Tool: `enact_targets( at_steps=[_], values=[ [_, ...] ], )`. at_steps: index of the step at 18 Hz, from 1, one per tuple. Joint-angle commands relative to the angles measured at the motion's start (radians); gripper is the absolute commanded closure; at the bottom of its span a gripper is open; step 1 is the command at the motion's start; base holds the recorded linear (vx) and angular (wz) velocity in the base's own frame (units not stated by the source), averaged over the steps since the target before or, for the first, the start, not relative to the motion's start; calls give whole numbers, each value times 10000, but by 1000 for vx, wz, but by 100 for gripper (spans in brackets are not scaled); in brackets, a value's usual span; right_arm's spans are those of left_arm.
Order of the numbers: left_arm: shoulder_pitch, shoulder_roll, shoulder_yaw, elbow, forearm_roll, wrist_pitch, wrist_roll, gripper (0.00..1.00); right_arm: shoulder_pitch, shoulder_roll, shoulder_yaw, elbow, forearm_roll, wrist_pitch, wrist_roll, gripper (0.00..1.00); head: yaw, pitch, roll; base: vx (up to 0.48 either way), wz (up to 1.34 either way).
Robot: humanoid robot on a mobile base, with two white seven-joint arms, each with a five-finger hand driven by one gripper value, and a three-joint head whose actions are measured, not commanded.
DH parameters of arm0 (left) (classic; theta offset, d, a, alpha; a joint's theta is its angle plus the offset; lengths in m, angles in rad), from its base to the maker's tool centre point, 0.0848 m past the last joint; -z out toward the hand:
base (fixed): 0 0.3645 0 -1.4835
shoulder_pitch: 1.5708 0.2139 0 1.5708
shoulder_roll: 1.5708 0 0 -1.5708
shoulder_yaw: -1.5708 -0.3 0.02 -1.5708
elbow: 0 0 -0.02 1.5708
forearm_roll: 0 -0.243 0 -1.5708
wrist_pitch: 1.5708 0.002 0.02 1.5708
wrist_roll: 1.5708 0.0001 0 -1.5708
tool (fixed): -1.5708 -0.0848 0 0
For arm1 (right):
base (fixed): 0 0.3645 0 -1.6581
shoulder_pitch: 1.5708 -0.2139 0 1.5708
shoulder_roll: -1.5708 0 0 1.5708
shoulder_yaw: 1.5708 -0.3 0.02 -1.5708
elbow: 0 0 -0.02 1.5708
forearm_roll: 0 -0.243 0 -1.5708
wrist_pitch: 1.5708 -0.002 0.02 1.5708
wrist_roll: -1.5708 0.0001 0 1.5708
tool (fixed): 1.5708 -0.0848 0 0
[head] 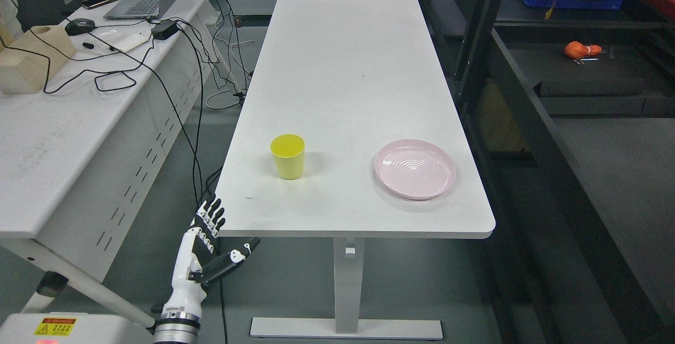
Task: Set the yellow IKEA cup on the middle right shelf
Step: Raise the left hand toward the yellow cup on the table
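Centrally, a white table [343, 69] carries a pink plate [415, 169] at its near right and the yellow cup [288, 156], upright, at near left. Left hand [208, 241], fingers spread and empty, is held just off the table's near left corner, above the height of its top; the cup sits at its one o'clock, well apart.

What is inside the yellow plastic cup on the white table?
Nothing visible: the upright yellow plastic cup shows only bare yellow inner wall. Its very bottom is hidden by the near rim.

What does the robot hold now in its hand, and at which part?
Nothing is held. The left hand is open at the table's near left corner, apart from the yellow cup, which stands upright on the table.
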Motion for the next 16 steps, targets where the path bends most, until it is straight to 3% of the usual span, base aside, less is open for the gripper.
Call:
enact_targets(
  at_steps=[1,16],
  values=[
    [-26,19,199,20,-6,-56,8,0,61,-174,0,29,0,8,-7,1,0,0,0,0,0],
    [-562,96,920,786,10,-363,-7,0,61,-174,0,-1,0,8,-7,1,0,0,0,31,16]
  ],
)
